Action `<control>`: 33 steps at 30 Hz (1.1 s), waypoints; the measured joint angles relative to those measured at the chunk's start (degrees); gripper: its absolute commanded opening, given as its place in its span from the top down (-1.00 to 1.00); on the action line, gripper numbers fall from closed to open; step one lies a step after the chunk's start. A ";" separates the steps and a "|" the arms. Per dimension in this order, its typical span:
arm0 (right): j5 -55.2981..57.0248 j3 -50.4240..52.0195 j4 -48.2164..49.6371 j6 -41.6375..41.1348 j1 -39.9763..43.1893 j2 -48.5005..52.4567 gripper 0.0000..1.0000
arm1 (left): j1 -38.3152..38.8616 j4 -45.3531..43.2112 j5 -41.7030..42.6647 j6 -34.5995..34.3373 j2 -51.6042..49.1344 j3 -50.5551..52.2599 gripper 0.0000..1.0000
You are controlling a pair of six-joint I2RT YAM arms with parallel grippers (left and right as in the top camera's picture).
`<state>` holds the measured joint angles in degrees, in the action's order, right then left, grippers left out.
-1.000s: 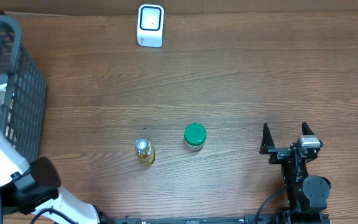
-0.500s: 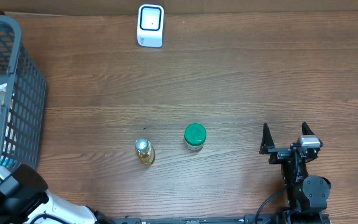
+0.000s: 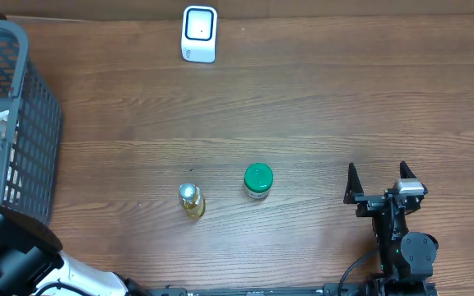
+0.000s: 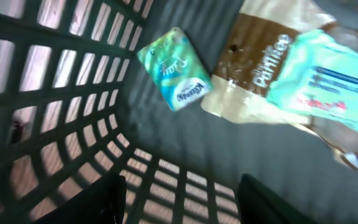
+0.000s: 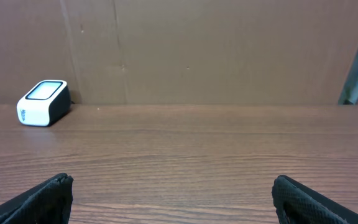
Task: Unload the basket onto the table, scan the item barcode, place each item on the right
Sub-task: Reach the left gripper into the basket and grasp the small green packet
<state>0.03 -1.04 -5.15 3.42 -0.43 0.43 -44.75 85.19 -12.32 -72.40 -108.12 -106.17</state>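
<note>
On the one brown wooden table (image 3: 344, 99), the count runs:

- One white boxy barcode scanner (image 3: 199, 33), at 12 o'clock.
- One dark grey plastic mesh basket (image 3: 25, 123), at 9 o'clock.
- One green-lidded round jar (image 3: 258, 180), just toward 6 o'clock from centre.
- One small silver-capped bottle of yellow liquid (image 3: 191, 201), at 7 o'clock.
- At least two soft packets in the basket: one small green packet (image 4: 174, 68) and one pale turquoise pack (image 4: 334, 81). A brown printed pack (image 4: 247, 68) under it may be a third.
- Two grippers: the left gripper (image 4: 182, 202) and the right gripper (image 3: 377, 171), at 4 o'clock.
</note>
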 measured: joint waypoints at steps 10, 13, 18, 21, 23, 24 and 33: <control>0.00 0.00 -0.02 0.02 0.00 0.00 -1.00 | -1.64 -10.23 -0.48 -1.18 0.00 9.94 -0.22; 0.02 -0.02 -0.02 0.04 0.02 0.00 -1.00 | -1.92 -13.33 -1.20 -1.20 0.00 12.57 -0.28; 0.00 -0.02 0.00 0.02 0.00 0.00 -1.00 | -2.01 -17.40 -2.43 -1.20 0.00 16.76 -0.27; 0.00 0.00 0.02 0.00 0.00 0.00 -1.00 | -2.01 -19.43 -2.93 -1.20 0.00 18.80 -0.31; 0.00 0.00 -0.02 0.02 0.00 0.00 -1.00 | -2.01 -20.55 -3.10 -1.20 0.00 19.80 -0.32; 0.02 0.00 0.00 0.02 0.02 0.00 -1.00 | -2.03 -21.05 -3.19 -1.20 0.00 20.26 -0.35; 0.00 0.00 0.00 0.02 0.00 0.00 -1.00 | -2.03 -24.61 -3.41 -1.20 0.00 21.97 -0.44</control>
<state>0.03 -1.04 -5.15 3.44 -0.43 0.43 -46.78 60.58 -15.73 -73.60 -108.12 -84.20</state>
